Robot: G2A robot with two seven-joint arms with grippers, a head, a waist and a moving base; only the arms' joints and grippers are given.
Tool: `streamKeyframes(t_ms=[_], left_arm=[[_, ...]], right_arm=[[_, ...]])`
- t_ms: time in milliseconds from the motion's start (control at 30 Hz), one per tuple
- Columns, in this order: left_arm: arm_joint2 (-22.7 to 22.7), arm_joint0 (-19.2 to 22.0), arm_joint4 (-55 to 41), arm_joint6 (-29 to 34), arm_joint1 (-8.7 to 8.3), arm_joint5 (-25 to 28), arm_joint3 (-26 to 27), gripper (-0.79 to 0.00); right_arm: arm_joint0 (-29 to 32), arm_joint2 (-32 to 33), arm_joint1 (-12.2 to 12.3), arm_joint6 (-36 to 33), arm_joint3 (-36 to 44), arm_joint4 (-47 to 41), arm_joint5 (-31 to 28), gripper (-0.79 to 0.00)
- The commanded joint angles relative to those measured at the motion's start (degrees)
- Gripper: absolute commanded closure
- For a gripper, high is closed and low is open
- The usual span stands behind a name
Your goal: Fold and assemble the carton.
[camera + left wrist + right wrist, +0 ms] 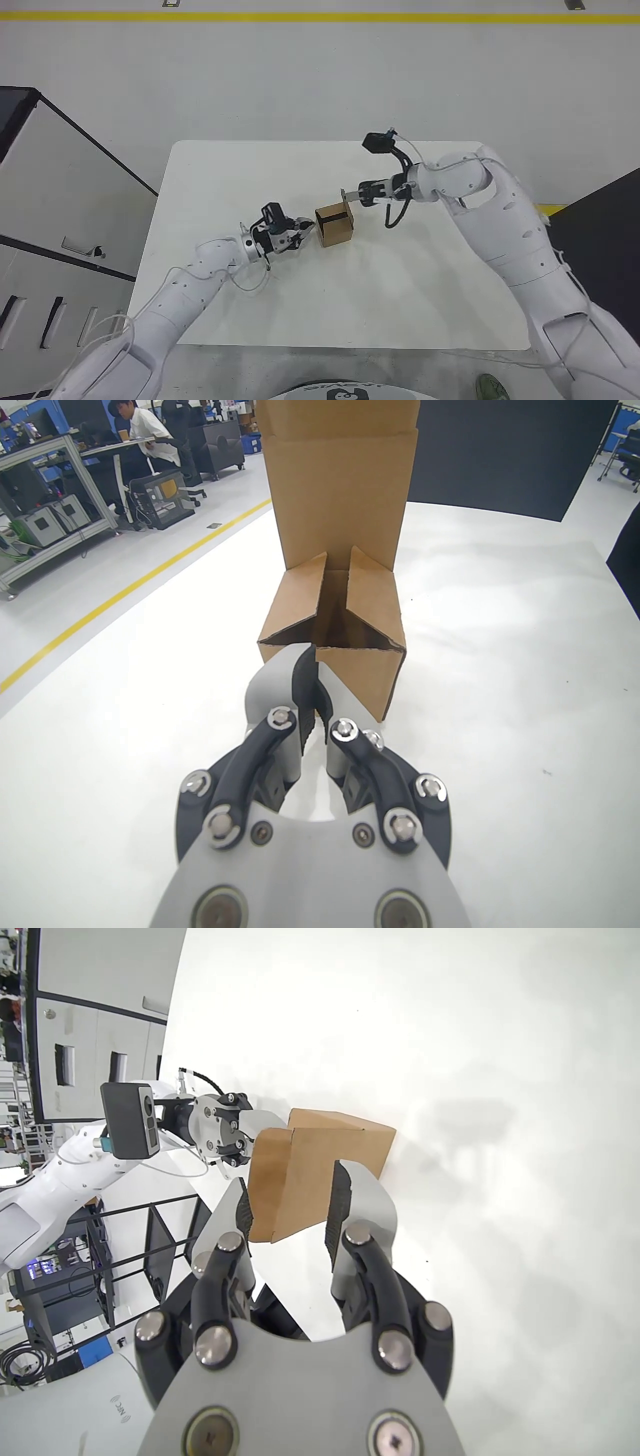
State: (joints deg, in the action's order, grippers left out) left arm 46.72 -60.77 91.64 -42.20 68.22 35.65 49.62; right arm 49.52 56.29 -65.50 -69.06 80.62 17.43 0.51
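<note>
Fingers (302,672) together, your left gripper (314,661) sits at one side of the carton (350,685), while your right gripper (292,1184), fingers apart, straddles the opposite side.

— What do you have in front of you?
— My white table (420,300), rounded at its corners.
— Anything on it?
— I see one brown carton (334,225), standing on its base about mid-table, slightly toward the far side. Its top is open: one tall flap stands upright and two side flaps tip inward.
</note>
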Motion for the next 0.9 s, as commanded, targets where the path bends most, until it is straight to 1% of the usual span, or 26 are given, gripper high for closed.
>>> streamKeyframes(t_ms=[0, 100, 200, 300, 467, 633, 667, 733, 833, 867], left_arm=[[-0.34, 0.15, 0.02, -0.13, 0.17, 0.03, -0.17, 0.0], [-0.65, 0.4, 0.03, -0.38, 0.37, 0.01, -0.56, 0.0], [-0.87, 0.65, 0.08, -0.64, 0.51, -0.03, -0.99, 0.0], [-1.03, 0.84, 0.11, -0.85, 0.63, -0.07, -1.35, 0.0], [-1.22, 1.04, -0.07, -1.07, 0.81, -0.02, -1.85, 0.0], [-1.37, 1.2, -0.07, -1.37, 0.93, 0.01, -2.21, 0.0], [-1.39, 1.24, 0.0, -1.35, 0.94, -0.06, -2.3, -0.083], [-1.43, 1.29, 0.02, -1.42, 0.98, -0.09, -2.41, -0.274], [-1.47, 1.36, 0.06, -1.54, 1.02, -0.09, -2.57, -0.428], [-1.49, 1.39, 0.11, -1.57, 1.03, -0.07, -2.6, -0.465]], right_arm=[[-0.32, -0.43, -0.07, -0.14, -0.3, 0.08, 0.03, -0.317], [-0.77, -1.07, -0.21, -0.18, -0.8, 0.05, -0.03, -0.311], [-1.36, -1.82, -0.37, -0.4, -1.38, 0.18, -0.14, -0.274], [-2.08, -2.65, -0.56, -0.66, -1.82, 0.44, -0.13, -0.271], [-3.43, -4.22, -0.92, -1.37, -2.64, 1.08, -0.13, -0.289], [-4.8, -5.59, -1.29, -2.08, -3.33, 1.51, -0.17, -0.339], [-5.03, -5.8, -1.36, -2.16, -3.46, 1.52, -0.21, -0.351], [-5.47, -6.21, -1.49, -2.36, -3.73, 1.49, -0.3, -0.354], [-6.19, -6.91, -1.71, -2.78, -4.3, 1.57, -0.4, -0.336], [-6.44, -7.17, -1.8, -2.89, -4.52, 1.56, -0.42, -0.323]])
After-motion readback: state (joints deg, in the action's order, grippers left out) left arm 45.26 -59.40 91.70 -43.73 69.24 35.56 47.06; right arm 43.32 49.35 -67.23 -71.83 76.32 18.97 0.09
